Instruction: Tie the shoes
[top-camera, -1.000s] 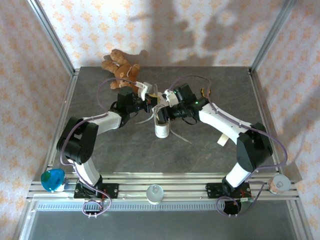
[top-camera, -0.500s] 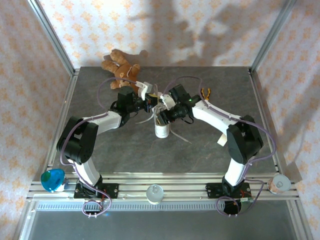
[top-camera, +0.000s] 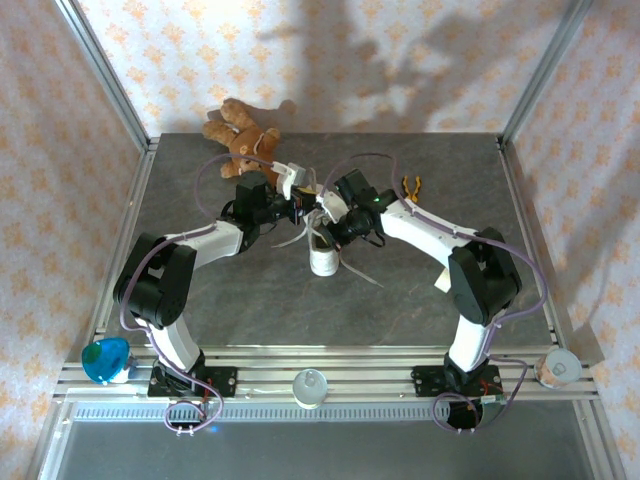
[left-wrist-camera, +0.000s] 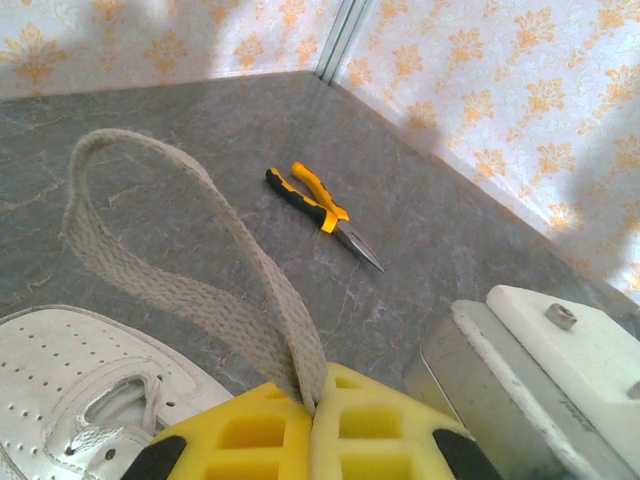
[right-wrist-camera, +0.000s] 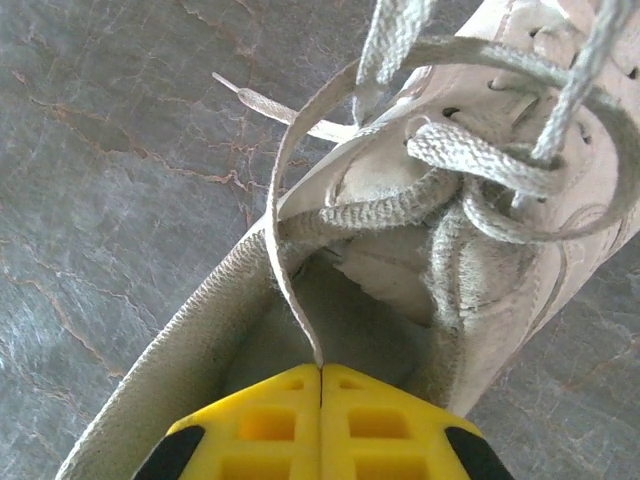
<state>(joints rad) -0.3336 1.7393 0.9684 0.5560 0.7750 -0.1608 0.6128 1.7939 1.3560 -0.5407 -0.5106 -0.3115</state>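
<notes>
From above, the white sneaker (top-camera: 323, 258) sits near the middle of the dark worktop (top-camera: 250, 300), toe toward the top of the frame. Loose laces (top-camera: 358, 271) trail off to its lower right. The left gripper (top-camera: 300, 207) and right gripper (top-camera: 326, 214) meet just above the shoe's opening, close beside each other. A brown teddy bear (top-camera: 241, 135) lies at the upper left edge of the worktop, and yellow-handled pliers (top-camera: 410, 185) lie to the right of centre.

From the left wrist, the left gripper (left-wrist-camera: 312, 405) has its yellow fingers pressed together on a lace loop (left-wrist-camera: 190, 290), which arches up and to the left. The sneaker (left-wrist-camera: 70, 370) fills the lower left corner, and the pliers (left-wrist-camera: 315, 205) lie beyond on the worktop (left-wrist-camera: 200, 130).

From the right wrist, the right gripper (right-wrist-camera: 320, 372) is closed tight on a lace strand (right-wrist-camera: 285, 200) that curves up past the sneaker's (right-wrist-camera: 500, 270) dark opening. The shoe runs from lower left to upper right, with a knot of laces over its tongue.
</notes>
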